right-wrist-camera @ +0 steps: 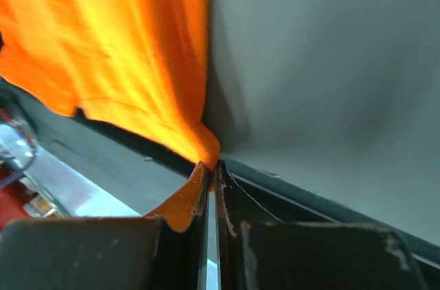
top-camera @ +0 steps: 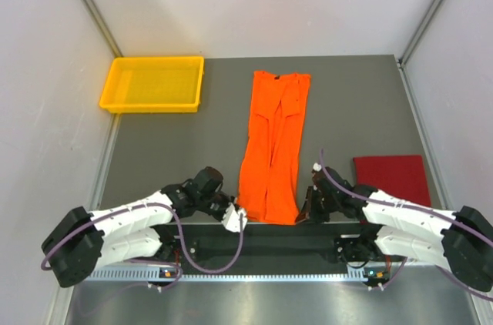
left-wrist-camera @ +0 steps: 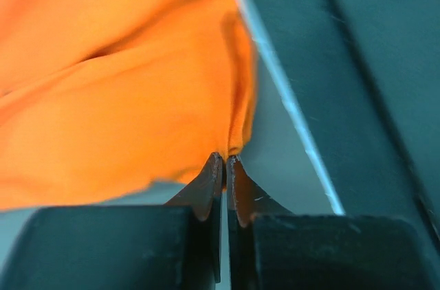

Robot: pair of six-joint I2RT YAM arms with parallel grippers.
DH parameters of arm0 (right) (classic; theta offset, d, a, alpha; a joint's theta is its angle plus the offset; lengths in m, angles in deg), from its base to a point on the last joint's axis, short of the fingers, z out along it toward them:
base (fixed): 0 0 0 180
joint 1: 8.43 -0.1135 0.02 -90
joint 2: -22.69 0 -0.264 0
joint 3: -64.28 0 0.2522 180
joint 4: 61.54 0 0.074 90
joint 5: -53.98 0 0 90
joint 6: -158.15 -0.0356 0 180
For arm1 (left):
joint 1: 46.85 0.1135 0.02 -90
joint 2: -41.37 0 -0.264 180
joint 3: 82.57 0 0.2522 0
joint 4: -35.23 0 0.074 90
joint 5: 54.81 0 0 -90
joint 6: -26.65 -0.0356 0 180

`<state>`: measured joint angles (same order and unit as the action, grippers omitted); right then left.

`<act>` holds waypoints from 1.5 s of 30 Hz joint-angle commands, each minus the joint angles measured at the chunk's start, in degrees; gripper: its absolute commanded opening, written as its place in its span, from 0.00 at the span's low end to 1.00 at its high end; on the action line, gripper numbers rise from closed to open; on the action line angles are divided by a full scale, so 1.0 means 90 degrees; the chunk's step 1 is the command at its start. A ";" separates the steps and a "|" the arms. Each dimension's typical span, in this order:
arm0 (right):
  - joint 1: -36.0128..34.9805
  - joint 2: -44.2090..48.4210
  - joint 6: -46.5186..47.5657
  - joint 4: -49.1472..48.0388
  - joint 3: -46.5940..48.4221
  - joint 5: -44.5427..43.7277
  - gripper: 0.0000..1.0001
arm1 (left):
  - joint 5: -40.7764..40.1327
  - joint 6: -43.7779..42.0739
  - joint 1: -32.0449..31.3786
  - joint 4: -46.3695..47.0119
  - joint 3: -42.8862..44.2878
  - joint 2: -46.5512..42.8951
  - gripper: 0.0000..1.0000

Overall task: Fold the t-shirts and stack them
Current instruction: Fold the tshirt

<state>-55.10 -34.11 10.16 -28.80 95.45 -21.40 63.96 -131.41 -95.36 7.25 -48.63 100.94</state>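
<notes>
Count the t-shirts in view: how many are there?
2. The orange t-shirt lies centrally as a long strip, its near corners pinched by the left claw and right claw. The dark red t-shirt lies folded at the right. None seems hidden.

the orange t-shirt (top-camera: 273,148) is soft matt cloth, finely woven and creased. the dark red t-shirt (top-camera: 391,175) is matt cloth too. the yellow tray (top-camera: 150,108) is smooth plastic. the table top (top-camera: 354,102) is matt grey.
</notes>
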 commanded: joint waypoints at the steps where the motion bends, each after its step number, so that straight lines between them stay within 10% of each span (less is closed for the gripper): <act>1: 0.0292 0.0100 0.0262 0.0019 0.0632 -0.0100 0.00 | -0.0315 0.1562 -0.0010 0.1001 0.0481 -0.0262 0.00; 14: 0.2548 -0.2328 0.2507 -0.0185 0.3044 0.0650 0.00 | -0.0775 0.2932 0.1268 0.2165 0.2627 0.2003 0.00; 36: 0.3838 -0.4910 0.2802 -0.0702 0.5018 0.1218 0.09 | -0.1868 0.2991 0.1904 0.1609 0.5471 0.5246 0.00; 39: 0.4091 -0.5047 0.2694 -0.0801 0.5097 0.1150 0.49 | -0.2122 0.3194 0.1914 0.1415 0.5735 0.5538 0.35; 42: 0.4336 -0.4833 0.2781 -0.0704 0.5243 0.0751 0.55 | -0.2561 0.3458 0.1952 0.1063 0.6223 0.5773 0.73; 45: 0.4337 -0.4228 0.3211 -0.0362 0.5419 0.0009 0.56 | -0.3128 0.3877 0.2098 0.0848 0.6701 0.5832 0.73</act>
<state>-16.79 -78.54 35.62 -31.88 139.75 -15.28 41.47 -101.31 -78.09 17.07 6.82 153.69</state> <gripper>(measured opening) 0.558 0.732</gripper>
